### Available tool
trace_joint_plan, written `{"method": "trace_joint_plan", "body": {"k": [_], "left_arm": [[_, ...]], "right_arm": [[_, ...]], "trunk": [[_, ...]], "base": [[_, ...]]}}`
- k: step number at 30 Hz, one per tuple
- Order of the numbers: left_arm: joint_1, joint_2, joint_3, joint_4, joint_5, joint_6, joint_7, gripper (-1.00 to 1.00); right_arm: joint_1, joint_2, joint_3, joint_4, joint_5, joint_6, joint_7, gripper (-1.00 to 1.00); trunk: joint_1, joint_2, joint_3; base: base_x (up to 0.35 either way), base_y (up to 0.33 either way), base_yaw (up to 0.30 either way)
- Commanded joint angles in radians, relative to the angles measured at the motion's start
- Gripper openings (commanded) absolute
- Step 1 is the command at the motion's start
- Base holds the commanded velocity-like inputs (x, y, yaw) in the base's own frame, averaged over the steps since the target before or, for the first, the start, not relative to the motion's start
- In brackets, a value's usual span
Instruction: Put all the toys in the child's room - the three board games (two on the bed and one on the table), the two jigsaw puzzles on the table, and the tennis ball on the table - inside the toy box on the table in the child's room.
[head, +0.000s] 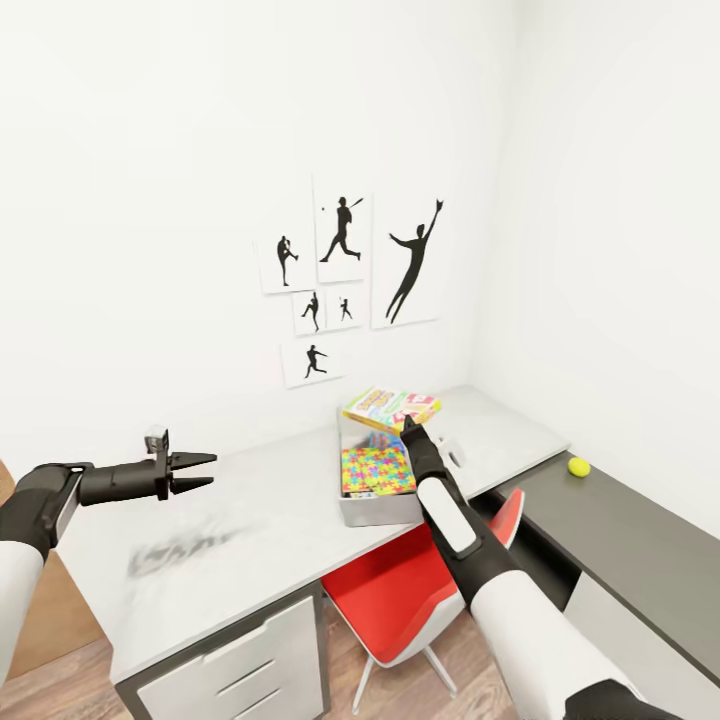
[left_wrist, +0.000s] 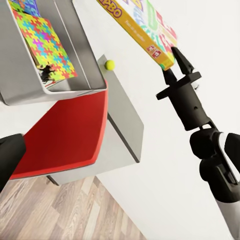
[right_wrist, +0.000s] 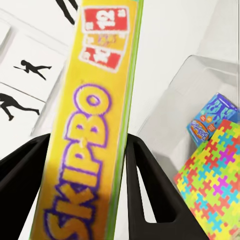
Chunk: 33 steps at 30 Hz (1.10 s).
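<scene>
The board game (right_wrist: 92, 125) hides the right gripper's (right_wrist: 85, 155) pads; lettering possibly blurred.

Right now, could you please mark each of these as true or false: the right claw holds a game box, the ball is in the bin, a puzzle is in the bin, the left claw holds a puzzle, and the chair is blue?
1. The right claw holds a game box. True.
2. The ball is in the bin. False: it lies on the dark cabinet top, apart from the bin.
3. A puzzle is in the bin. True.
4. The left claw holds a puzzle. False: it is open and empty.
5. The chair is blue. False: it is red.
</scene>
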Motion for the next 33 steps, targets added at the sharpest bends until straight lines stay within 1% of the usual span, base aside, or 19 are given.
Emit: {"method": "trace_joint_plan", "body": {"k": [1,3,5,8,13,30,33], "left_arm": [[0.000,0.000,0.004,-0.001,-0.010,0.011,-0.008,1.00],[0.000,0.000,0.004,-0.001,-0.010,0.011,-0.008,1.00],[0.000,0.001,0.004,-0.001,-0.010,0.010,-0.008,1.00],[0.000,0.000,0.004,-0.001,-0.010,0.010,-0.008,1.00],[0.000,0.000,0.004,-0.001,-0.010,0.010,-0.008,1.00],[0.000,0.000,0.004,-0.001,-0.010,0.011,-0.008,1.00],[0.000,0.000,0.004,-0.001,-0.010,0.011,-0.008,1.00]], "right_arm": [[-0.002,0.000,0.003,0.001,-0.008,-0.007,-0.008,-1.00],[-0.003,0.000,0.004,0.004,-0.009,-0.010,-0.031,-1.00],[-0.004,0.000,0.004,0.006,-0.010,-0.040,-0.044,-1.00],[-0.004,0.000,0.005,0.009,-0.011,-0.099,-0.052,-1.00],[-0.004,0.000,0.005,0.034,-0.014,-0.130,-0.054,-1.00],[-0.004,0.000,0.006,0.042,-0.016,-0.125,-0.057,-1.00],[-0.006,0.000,0.006,0.060,-0.016,-0.128,-0.057,-1.00]], "trunk": [[0.001,-0.001,-0.001],[0.001,-0.001,-0.001],[0.001,-0.001,-0.001],[0.001,-0.001,-0.001],[0.001,-0.001,-0.001],[0.001,-0.001,-0.001],[0.001,-0.001,-0.001]], "base": [[0.000,0.045,0.000],[0.000,0.023,0.000],[0.000,0.010,0.000],[0.000,0.003,0.000],[0.071,0.041,0.000],[0.066,0.011,0.000],[0.029,0.007,0.000]]}}
